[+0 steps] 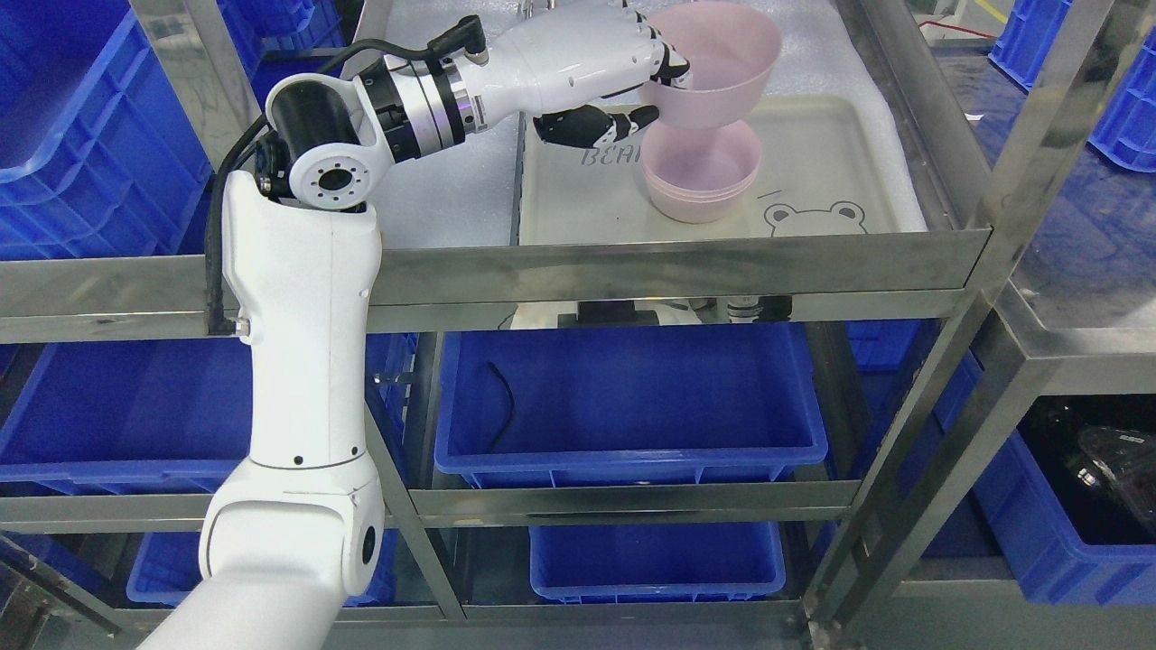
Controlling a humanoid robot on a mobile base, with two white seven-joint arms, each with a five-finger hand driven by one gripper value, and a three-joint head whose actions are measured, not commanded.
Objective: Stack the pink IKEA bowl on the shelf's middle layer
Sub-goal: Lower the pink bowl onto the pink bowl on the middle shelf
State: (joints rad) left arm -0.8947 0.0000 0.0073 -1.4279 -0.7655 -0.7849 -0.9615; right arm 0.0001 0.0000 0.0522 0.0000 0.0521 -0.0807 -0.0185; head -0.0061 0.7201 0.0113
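Observation:
My left hand (664, 86) reaches over the steel shelf from the left and is shut on the near rim of a pink bowl (722, 68), fingers over the rim and thumb under its side. The bowl hangs tilted just above a stack of pink bowls (700, 176). That stack stands on a pale tray (831, 171) printed with a bear, lying on the shelf level. The right arm is out of view.
Steel shelf rails (686, 262) cross in front of the tray, and an upright post (1020, 162) rises at the right. Blue plastic bins (632, 397) fill the lower levels and both sides. White foam lining (452, 194) lies left of the tray.

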